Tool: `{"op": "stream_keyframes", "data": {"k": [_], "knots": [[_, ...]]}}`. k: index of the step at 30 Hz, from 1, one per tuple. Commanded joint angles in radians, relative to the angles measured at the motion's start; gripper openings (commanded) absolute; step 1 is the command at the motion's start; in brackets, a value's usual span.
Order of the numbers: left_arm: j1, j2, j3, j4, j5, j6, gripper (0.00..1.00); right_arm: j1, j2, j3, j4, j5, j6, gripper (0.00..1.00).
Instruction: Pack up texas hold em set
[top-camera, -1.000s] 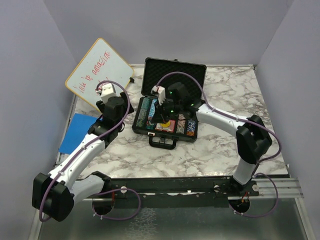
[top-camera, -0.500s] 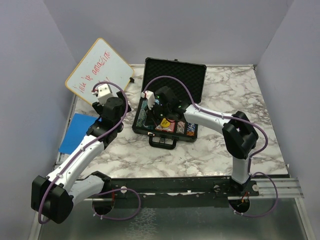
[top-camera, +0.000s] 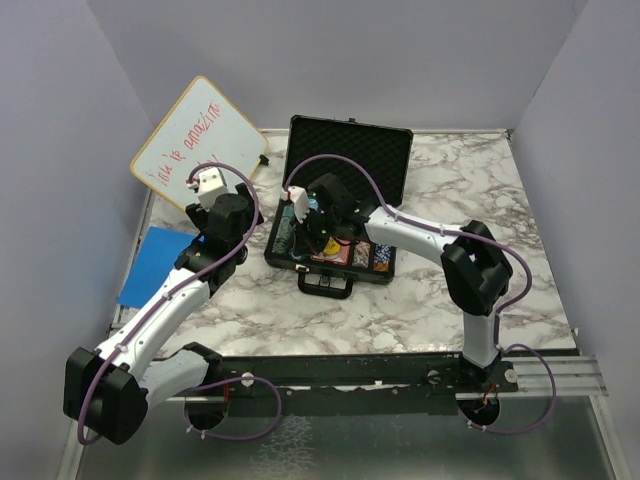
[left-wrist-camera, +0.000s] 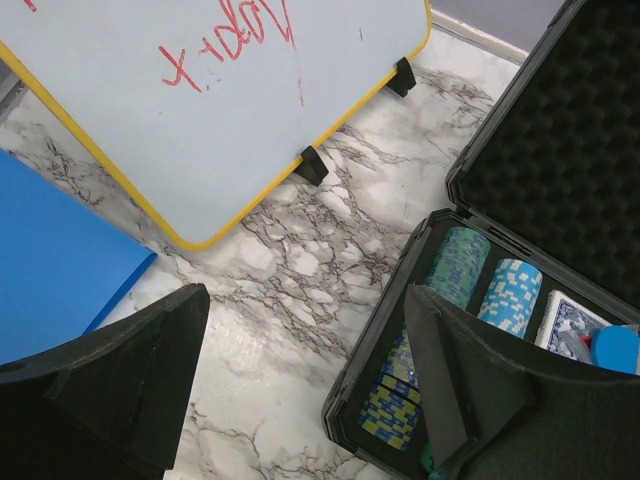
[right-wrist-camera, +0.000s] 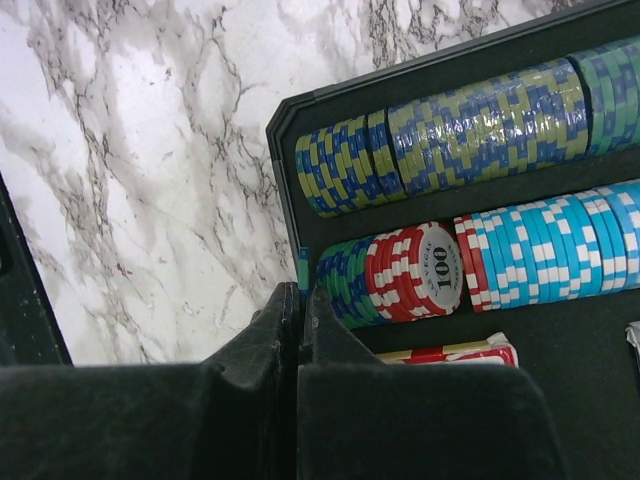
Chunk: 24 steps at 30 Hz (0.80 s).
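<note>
The case sits open at the middle of the marble desk. Its foam-lined lid stands up at the far side and its handle faces the arms.

Rows of chips lie on edge in the case's slots. The outer row is blue and yellow-green. The next row runs from green through red to light blue, with a red chip marked "100" facing out. Just beside that row, a red card deck shows only its edge. In the left wrist view a blue-backed deck lies past the chip rows, and a blue disc touches its near corner.

The left fingers are spread wide and hold nothing. They hang above the desk just left of the case, one finger over bare marble and the other over the case's left end.

The right fingers are pressed together with a thin blue-green chip between them. Their tips are at the near left corner of the case, beside the green chips. I cannot tell whether they touch the rim.

A whiteboard with red writing leans at the far left. A blue pad lies flat on the desk in front of it.
</note>
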Motion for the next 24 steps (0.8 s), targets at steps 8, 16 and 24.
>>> {"op": "stream_keyframes", "data": {"k": [8,16,24], "knots": [[0.007,0.001,-0.017,-0.008,-0.003,0.001,0.86,0.017,0.023,0.029,-0.036,0.136,-0.048,0.01],[0.007,-0.005,-0.024,-0.013,-0.003,-0.011,0.86,0.017,0.005,0.025,0.007,0.198,-0.061,0.02],[0.009,-0.006,-0.028,-0.019,-0.004,-0.014,0.86,0.017,0.001,0.009,0.027,0.242,-0.075,0.05]]}}
